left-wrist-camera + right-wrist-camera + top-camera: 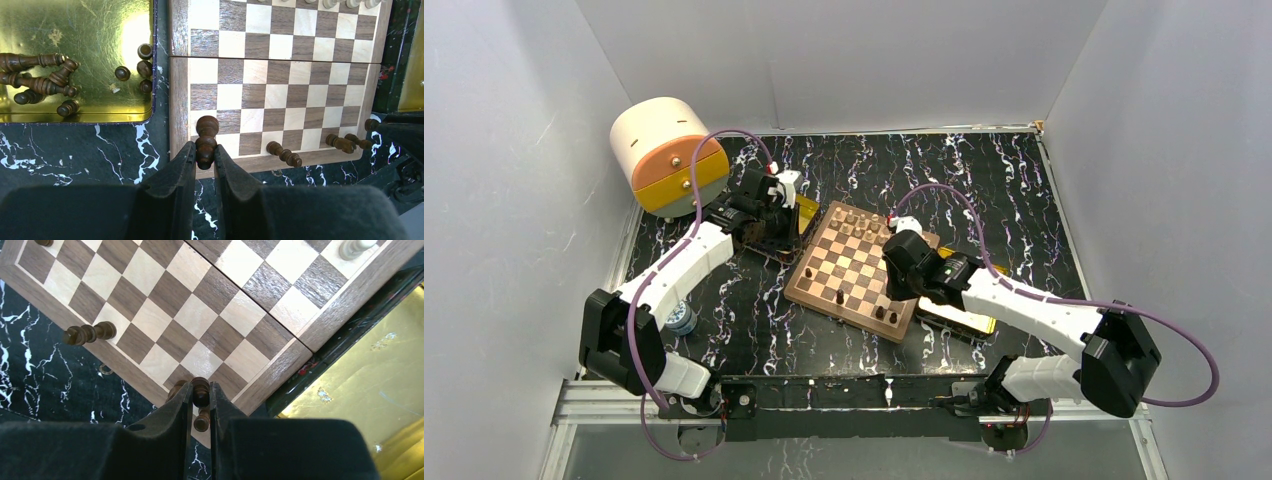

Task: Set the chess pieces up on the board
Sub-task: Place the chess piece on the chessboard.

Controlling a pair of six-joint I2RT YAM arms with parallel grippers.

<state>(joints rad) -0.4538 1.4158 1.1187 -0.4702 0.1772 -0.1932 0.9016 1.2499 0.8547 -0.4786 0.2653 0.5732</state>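
Left pincer (205,149): I see it clamping a dark chess piece (206,127) by the board (280,75).
Right pincer (200,386): gripping a dark chessman (201,412).

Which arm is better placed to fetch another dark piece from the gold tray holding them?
Left: that tray of dark pieces lies beside the left gripper; the right gripper is across the board. Both hold one.
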